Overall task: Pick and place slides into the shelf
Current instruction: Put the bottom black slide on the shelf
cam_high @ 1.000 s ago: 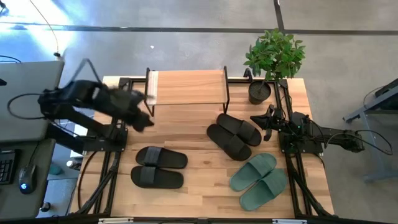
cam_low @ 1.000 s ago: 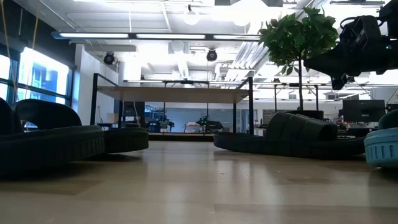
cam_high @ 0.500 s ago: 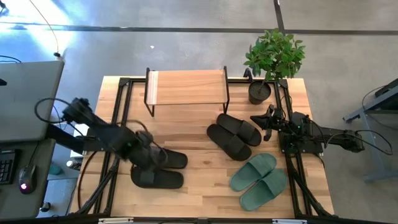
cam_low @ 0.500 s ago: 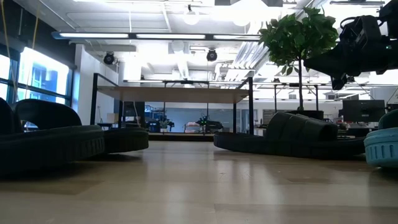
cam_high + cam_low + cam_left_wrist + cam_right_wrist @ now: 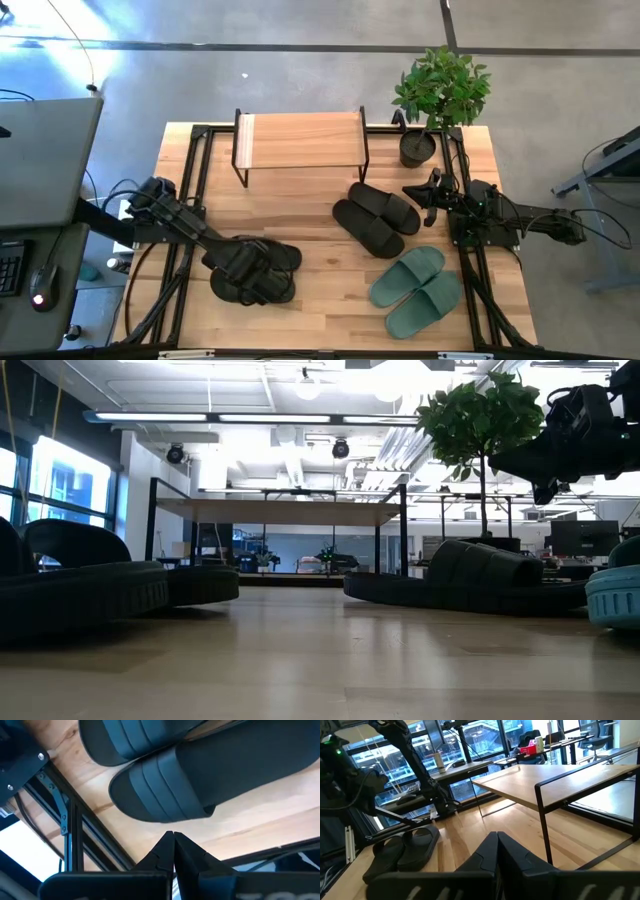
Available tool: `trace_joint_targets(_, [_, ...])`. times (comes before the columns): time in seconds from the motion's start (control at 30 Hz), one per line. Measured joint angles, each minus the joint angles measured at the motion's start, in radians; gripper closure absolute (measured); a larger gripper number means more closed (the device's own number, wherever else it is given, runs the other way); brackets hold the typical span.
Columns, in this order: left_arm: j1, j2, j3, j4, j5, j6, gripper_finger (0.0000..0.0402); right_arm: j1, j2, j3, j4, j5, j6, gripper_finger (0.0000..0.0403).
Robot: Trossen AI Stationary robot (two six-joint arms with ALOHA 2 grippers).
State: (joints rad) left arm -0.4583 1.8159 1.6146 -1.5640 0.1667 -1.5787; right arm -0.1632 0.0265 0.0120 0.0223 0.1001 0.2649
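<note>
High view: potted plant (image 5: 440,95) stands beside the shelf (image 5: 300,140), slides (image 5: 378,218) nearby

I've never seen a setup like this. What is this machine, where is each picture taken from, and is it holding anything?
Two robot arms work at a wooden table. One picture looks straight down, one looks level across the tabletop, and one comes from each arm's wrist. On the table lie two black pairs of slides, a green pair, a small shelf and a potted plant. The left gripper hovers shut over the left black pair; the right gripper waits shut by the plant. Neither holds anything.
</note>
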Motion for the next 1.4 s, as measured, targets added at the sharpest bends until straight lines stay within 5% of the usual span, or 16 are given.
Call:
trace_joint_targets(0.37, [0.000,0.018,0.000,0.061,-0.120,0.067,0.0401,0.000,0.000,0.000,0.000,-0.002,-0.003,0.0403])
trace_joint_targets(0.63, [-0.003,0.022,0.000,0.137,-0.127,0.067,0.0401,0.000,0.000,0.000,0.000,-0.002,0.004,0.0403])
trace_joint_targets(0.83, [-0.001,0.078,0.000,0.157,-0.032,0.001,0.0397,0.000,0.000,0.000,0.000,0.002,-0.001,0.0403])
trace_joint_targets(1.17, [0.000,0.198,-0.001,0.163,0.162,-0.157,0.0266,0.000,0.000,0.000,0.000,-0.002,-0.011,0.0402])
trace_joint_targets(1.4, [0.000,0.214,-0.001,0.148,0.144,-0.234,0.0162,0.000,0.000,0.000,-0.002,-0.013,-0.012,0.0402])
